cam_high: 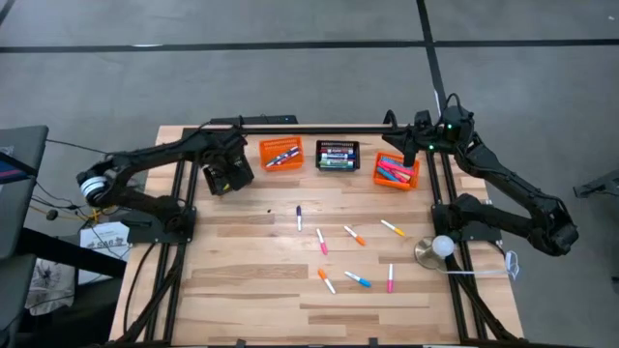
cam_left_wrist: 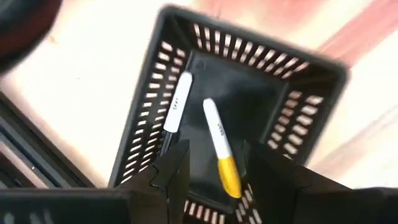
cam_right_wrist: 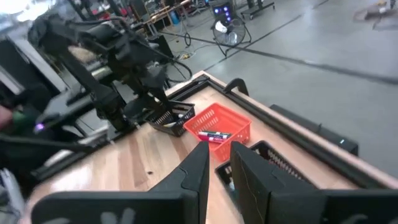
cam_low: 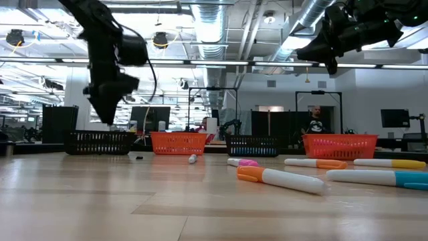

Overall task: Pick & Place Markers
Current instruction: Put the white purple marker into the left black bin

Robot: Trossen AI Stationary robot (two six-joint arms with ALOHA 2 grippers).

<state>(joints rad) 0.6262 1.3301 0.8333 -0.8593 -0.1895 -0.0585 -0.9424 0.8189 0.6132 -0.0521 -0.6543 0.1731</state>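
While the left gripper hangs over a black mesh basket at the table's far left corner, its fingers stand parted with nothing between them. Two markers lie inside that basket, a white one along one wall and a yellow-capped one beside it. Raised above the far right corner, the right gripper has its fingers nearly together and holds nothing. Three more baskets line the far edge: an orange one, a black one and another orange one, each with markers in it. Loose markers lie scattered across the middle of the wooden top, well apart from both grippers.
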